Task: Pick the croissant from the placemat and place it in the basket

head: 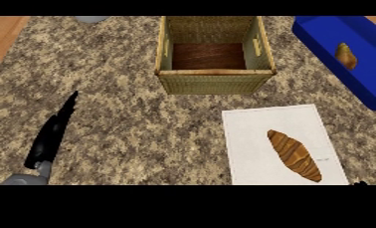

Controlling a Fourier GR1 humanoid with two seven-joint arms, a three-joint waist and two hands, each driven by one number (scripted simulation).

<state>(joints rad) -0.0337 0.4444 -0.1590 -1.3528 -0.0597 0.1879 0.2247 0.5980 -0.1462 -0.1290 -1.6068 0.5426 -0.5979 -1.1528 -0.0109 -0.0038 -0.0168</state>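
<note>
Croissant [294,155] is the thing to look at first in the head view: it is brown with darker stripes, and it lies flat on the white placemat [253,142], with one end toward the basket and the other end toward the bottom right corner. Nothing is touching it. The placemat lies on the speckled counter [125,107], at the lower right. Just past the top edge of the placemat stands the basket [215,82], a woven box with straw-colored walls and a dark brown wooden floor inside. You can see its floor bare. To the right of the basket, at the edge of the view, is a blue tray [323,38] with a small golden brown thing [346,56] lying in it; what it is I cannot tell. A bit of a grey round thing [91,19] peeks in at the top left. The left hand [51,135] comes up from the lower left, well apart from the croissant, and its black fingers are straight and pressed together, pointing up toward the top of the counter, holding nothing. A tiny black speck at the bottom right corner may be the right hand [360,183], and I cannot tell how its fingers are.
</note>
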